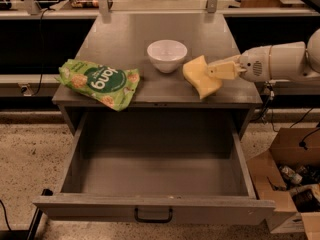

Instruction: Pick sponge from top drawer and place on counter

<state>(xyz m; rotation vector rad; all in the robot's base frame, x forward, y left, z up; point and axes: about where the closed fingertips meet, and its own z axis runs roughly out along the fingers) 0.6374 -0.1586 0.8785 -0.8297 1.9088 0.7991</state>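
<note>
Gripper: the cream-fingered two-finger gripper (pixel 212 70) on the white arm (pixel 280 61) reaches in from the right, over the right part of the counter.
Fingers: opening at the right edge of the sponge, with nothing else in their hold.
Sponge: the pale yellow, wavy-edged soft sponge (pixel 200 77) is tilted, its low corner at or just above the surface; contact cannot be told.
Counter: the flat grey matte counter (pixel 150 34) has bare surface under and near the sponge.
Top drawer: the wide, shallow grey metal top drawer (pixel 155 211) stands pulled out towards the near side, its inside bare.
Neighbours: a white bowl (pixel 166 55) sits just left of the sponge; a crumpled green snack bag (pixel 100 81) lies at the left near edge.
Step in hand: placing, judged nearly complete.
Good practice: lower until the sponge rests flat, keep right of the bowl and back from the near edge, then part the fingers and lift straight away.
</note>
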